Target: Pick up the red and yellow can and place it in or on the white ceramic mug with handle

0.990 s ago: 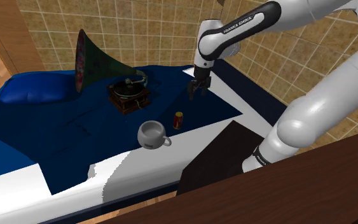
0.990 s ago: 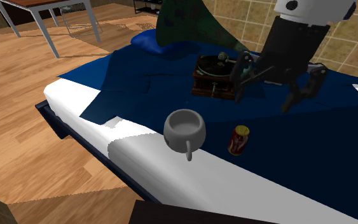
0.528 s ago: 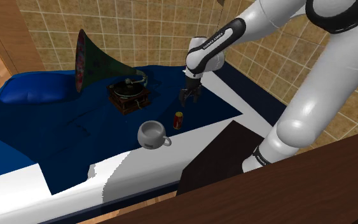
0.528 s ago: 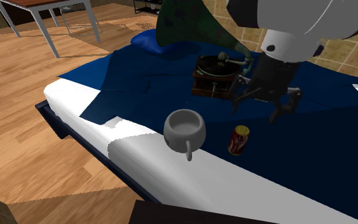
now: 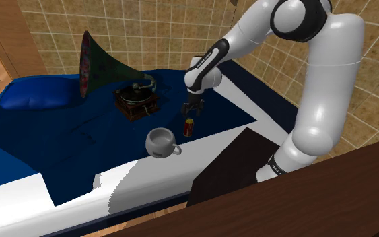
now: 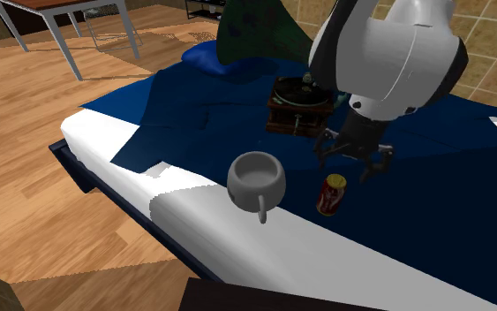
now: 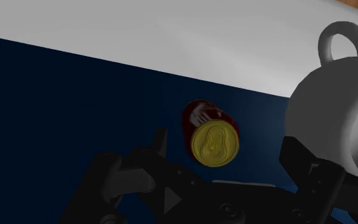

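The red can (image 5: 189,127) with a yellow top stands upright on the bed (image 5: 60,145), on the dark blue blanket near where the white sheet begins. The white mug (image 5: 161,142) with a handle stands just beside it, apart from it, toward the shoulder view's left. The pincer (image 5: 192,111) hangs over the can, fingers spread wide and gripping nothing. From the wrist camera the can (image 7: 212,135) lies between the two fingers (image 7: 160,143), seemingly untouched, though the dim light makes that hard to judge. An old gramophone (image 5: 134,97) with a big horn sits farther back on the blanket.
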Action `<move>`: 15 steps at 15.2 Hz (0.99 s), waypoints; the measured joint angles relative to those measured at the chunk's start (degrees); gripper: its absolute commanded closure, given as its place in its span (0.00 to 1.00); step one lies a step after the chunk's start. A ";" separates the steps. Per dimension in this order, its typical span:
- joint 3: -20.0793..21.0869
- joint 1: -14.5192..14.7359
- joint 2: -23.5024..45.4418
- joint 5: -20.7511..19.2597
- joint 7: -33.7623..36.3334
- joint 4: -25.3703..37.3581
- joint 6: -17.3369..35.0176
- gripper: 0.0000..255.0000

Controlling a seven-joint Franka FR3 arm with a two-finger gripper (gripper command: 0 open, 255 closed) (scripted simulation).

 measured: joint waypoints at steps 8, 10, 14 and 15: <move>0.55 -0.36 8.22 1.19 -0.22 3.83 4.29 0.00; 0.78 -0.32 9.38 1.42 -0.30 3.80 5.47 0.00; 0.82 -0.41 9.87 1.49 -0.42 3.96 5.83 0.00; 0.82 -0.41 9.89 1.49 -0.42 3.98 5.84 0.00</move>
